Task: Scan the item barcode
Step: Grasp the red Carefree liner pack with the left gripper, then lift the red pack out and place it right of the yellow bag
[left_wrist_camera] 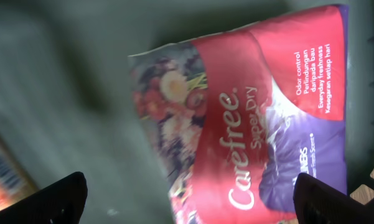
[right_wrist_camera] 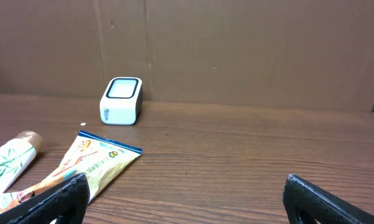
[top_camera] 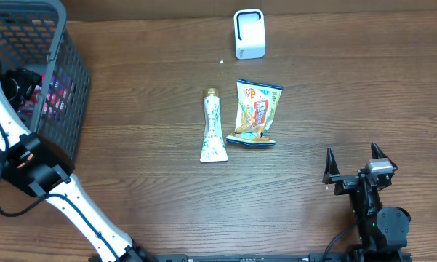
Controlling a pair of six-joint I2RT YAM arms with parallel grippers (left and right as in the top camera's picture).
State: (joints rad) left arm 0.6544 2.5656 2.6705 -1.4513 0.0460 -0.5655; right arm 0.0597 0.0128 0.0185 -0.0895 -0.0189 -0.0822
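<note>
Carefree pack (left_wrist_camera: 249, 124), lower end cropped

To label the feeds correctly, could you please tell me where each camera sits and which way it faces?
Overhead: above the table, looking down; left arm in the basket, right end effector open.
Left wrist: in the basket, facing a Carefree pack; own fingertips at bottom corners.
Right wrist: low, facing the scanner; own fingertips show.
Overhead and right wrist share scanner, tube, snack packet.

**Colours and patterns on the table**

Table (top_camera: 145, 189): brown wood grain.
Basket (top_camera: 65, 73): dark grey mesh.
Scanner (top_camera: 249, 33): white.
Tube (top_camera: 214, 131): white, green leaf print, gold cap.
Snack packet (top_camera: 256, 113): yellow, blue edges, red label.
Carefree pack (left_wrist_camera: 249, 112): red and purple, floral print, white lettering.
</note>
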